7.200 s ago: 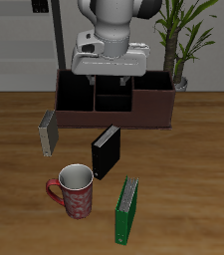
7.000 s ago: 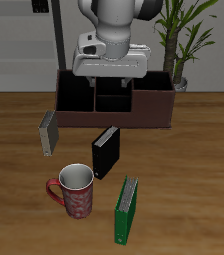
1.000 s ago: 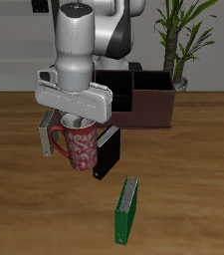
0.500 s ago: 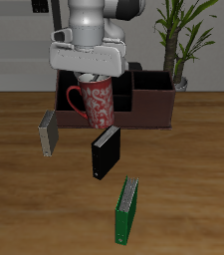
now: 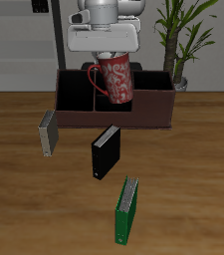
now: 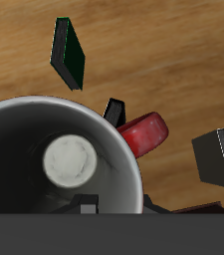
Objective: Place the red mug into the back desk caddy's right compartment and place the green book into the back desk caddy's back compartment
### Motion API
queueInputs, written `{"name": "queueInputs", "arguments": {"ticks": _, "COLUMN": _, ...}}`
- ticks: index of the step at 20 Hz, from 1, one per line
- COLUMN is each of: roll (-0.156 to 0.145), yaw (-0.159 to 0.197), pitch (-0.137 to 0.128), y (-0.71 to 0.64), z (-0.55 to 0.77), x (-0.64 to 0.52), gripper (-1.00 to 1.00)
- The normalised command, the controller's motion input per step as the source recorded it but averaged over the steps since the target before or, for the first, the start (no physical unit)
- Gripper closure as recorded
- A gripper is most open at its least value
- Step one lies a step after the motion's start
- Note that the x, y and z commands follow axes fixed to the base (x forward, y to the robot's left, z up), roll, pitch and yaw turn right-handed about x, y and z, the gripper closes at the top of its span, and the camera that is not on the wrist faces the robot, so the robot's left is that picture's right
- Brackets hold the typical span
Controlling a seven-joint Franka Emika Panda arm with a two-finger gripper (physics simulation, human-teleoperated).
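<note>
Looking at the gripper (image 5: 106, 55), most of it is buried behind the red mug's (image 5: 114, 80) rim, so the fingertips are hard to make out, but the jaws are clamped on the mug and it hangs tilted in the air over the back desk caddy (image 5: 143, 108). From the wrist, its smooth white inside fills the lower left. Red glaze with white swirls, one loop handle. The thin green book (image 5: 126, 209) stands near the table's front edge, in front of the black book (image 5: 105, 152).
</note>
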Motion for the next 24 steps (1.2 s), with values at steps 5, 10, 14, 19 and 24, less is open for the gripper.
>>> {"name": "queueInputs", "arguments": {"ticks": 5, "roll": 0.032, "yaw": 0.051, "pitch": -0.021, "y": 0.39, "z": 0.07, "x": -0.51, "gripper": 1.00}}
{"name": "queueInputs", "arguments": {"ticks": 10, "roll": 0.046, "yaw": 0.032, "pitch": -0.002, "y": 0.32, "z": 0.03, "x": -0.45, "gripper": 1.00}}
{"name": "queueInputs", "arguments": {"ticks": 14, "roll": 0.035, "yaw": 0.019, "pitch": -0.026, "y": 0.16, "z": 0.03, "x": -0.41, "gripper": 1.00}}
{"name": "queueInputs", "arguments": {"ticks": 19, "roll": 0.052, "yaw": 0.023, "pitch": -0.015, "y": 0.14, "z": -0.14, "x": -0.60, "gripper": 1.00}}
{"name": "queueInputs", "arguments": {"ticks": 24, "roll": 0.015, "yaw": 0.017, "pitch": 0.025, "y": -0.01, "z": -0.17, "x": -0.18, "gripper": 1.00}}
